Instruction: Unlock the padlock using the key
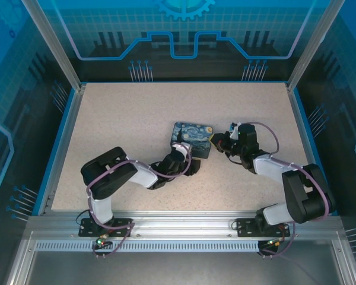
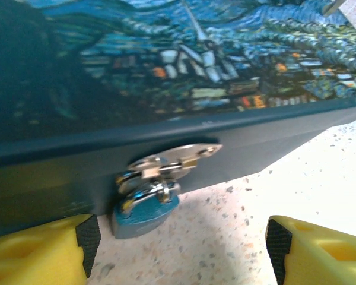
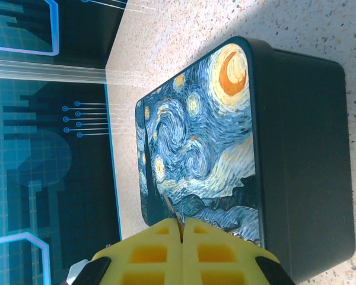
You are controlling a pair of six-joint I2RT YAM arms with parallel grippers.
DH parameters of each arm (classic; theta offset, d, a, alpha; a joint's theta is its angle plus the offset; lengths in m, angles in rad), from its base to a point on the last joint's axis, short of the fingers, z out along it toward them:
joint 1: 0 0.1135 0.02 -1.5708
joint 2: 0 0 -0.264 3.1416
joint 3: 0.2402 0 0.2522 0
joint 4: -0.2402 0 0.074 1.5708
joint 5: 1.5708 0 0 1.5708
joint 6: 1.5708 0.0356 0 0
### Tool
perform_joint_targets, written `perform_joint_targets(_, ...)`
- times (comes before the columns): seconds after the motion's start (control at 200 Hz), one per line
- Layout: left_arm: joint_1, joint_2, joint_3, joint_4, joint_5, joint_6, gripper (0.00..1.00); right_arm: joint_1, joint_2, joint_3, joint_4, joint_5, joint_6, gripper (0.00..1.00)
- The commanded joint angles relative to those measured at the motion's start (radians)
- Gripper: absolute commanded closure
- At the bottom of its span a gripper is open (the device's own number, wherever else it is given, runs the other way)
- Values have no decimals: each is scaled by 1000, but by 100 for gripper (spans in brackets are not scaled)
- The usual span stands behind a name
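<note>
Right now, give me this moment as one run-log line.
left end effector: open, facing padlock | right end effector: shut on key | padlock: hanging on hasp of box

Speckled beige tabletop [image 1: 136, 107] sits inside a blue-lit enclosure.

Translucent blue panels [image 1: 184, 35] printed with fine grids, circuit-style traces and a gear emblem [image 1: 186, 6] close off the back and both sides, framed by pale metal posts [image 1: 50, 41] that rise from the far corners. A thin blue strip [image 1: 184, 82] borders the tabletop on its far and side edges. A silvery aluminium rail [image 1: 184, 224] runs along the near side, with a slotted band [image 1: 166, 244] just below it. The light is soft and even, and it leaves only faint shadows on the flecked surface.
</note>
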Motion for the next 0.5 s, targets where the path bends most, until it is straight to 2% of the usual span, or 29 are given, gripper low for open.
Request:
perform_joint_targets(0.0,-4,24,50,-9,111,23,24,6,16,26,15,-15,-20,100)
perform_joint_targets(0.2,12,16,74,30,257,-53,23,8,24,38,-8,-9,-34,100)
perform_joint_targets(0.495,76,13,28,173,301,-233,23,8,41,41,-10,-12,-42,100)
